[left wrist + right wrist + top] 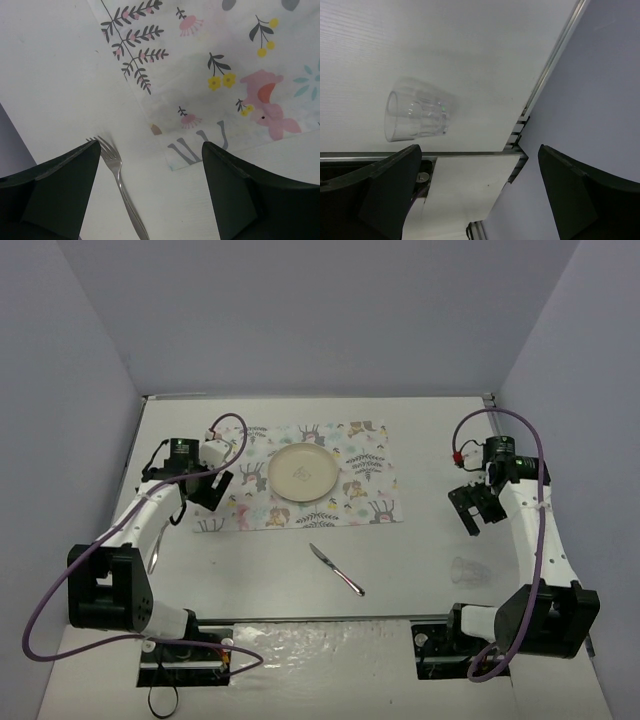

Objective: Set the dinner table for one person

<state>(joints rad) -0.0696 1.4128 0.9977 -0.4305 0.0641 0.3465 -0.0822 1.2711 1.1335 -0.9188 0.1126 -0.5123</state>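
Left gripper (150,150): fingers spread apart, holding nothing, above the near-left corner of the placemat (225,75). Right gripper (477,150): fingers likewise apart and empty, over the right side of the table. Near to far on the dinner table (420,430), the large off-white top carrying everything: a clear glass (415,116) close to the near-right edge; a table knife (336,569) lying diagonally at centre, short of the mat; a fork (120,185) on bare table just beside the mat's corner; the animal-print placemat; a cream plate (302,472) at the mat's middle.
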